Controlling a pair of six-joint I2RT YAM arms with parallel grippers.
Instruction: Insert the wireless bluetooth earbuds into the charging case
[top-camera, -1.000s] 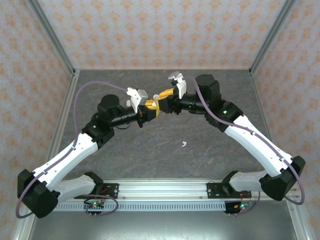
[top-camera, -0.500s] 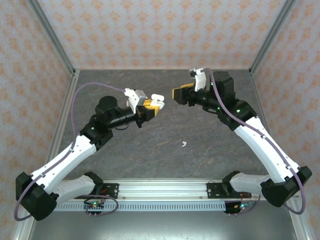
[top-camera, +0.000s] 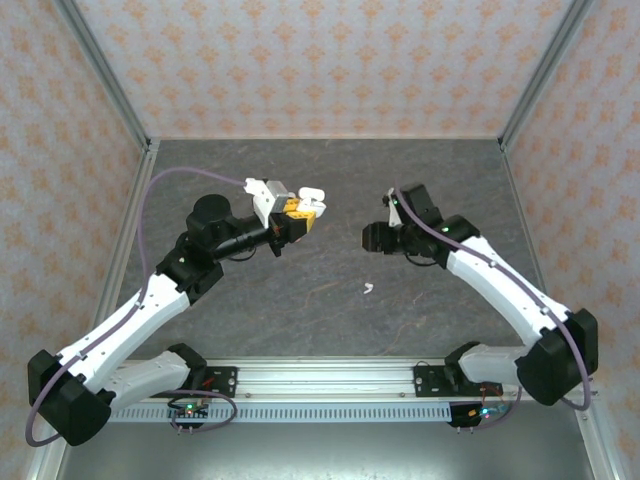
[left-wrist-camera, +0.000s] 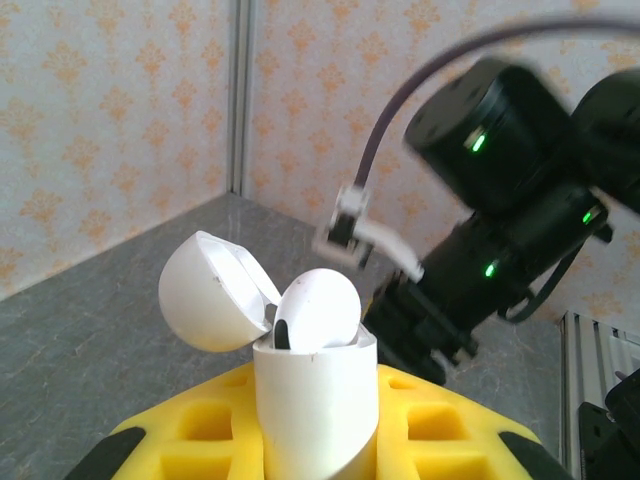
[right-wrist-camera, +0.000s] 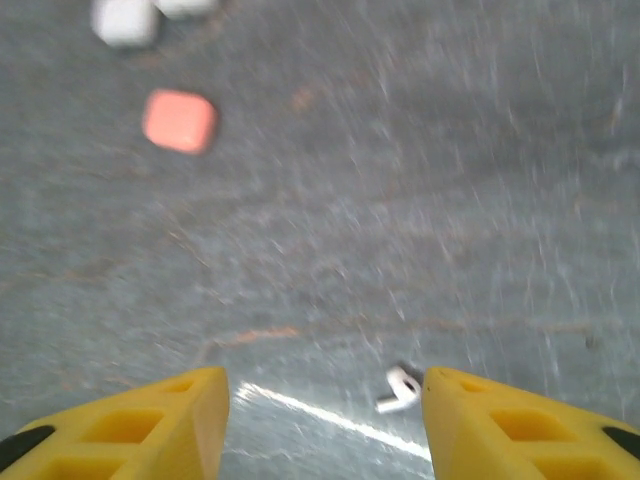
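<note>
Earbud (right-wrist-camera: 402, 388) lies loose on the surface (right-wrist-camera: 400, 200), between the parted, empty fingers of your right tool (right-wrist-camera: 322, 392). Expect it to be tiny, light, hard and slick, so pinch gently across the stem or it may skitter off. Your left tool (left-wrist-camera: 315, 450) clamps the open case (left-wrist-camera: 315, 400), with one bud (left-wrist-camera: 318, 305) seated inside.

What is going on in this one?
The left gripper holds a white charging case up off the table. Its lid is flipped open and a seated earbud pokes out of the top. The right gripper is open and empty, aimed down at a loose earbud lying on the table, which has not yet been picked up.
</note>
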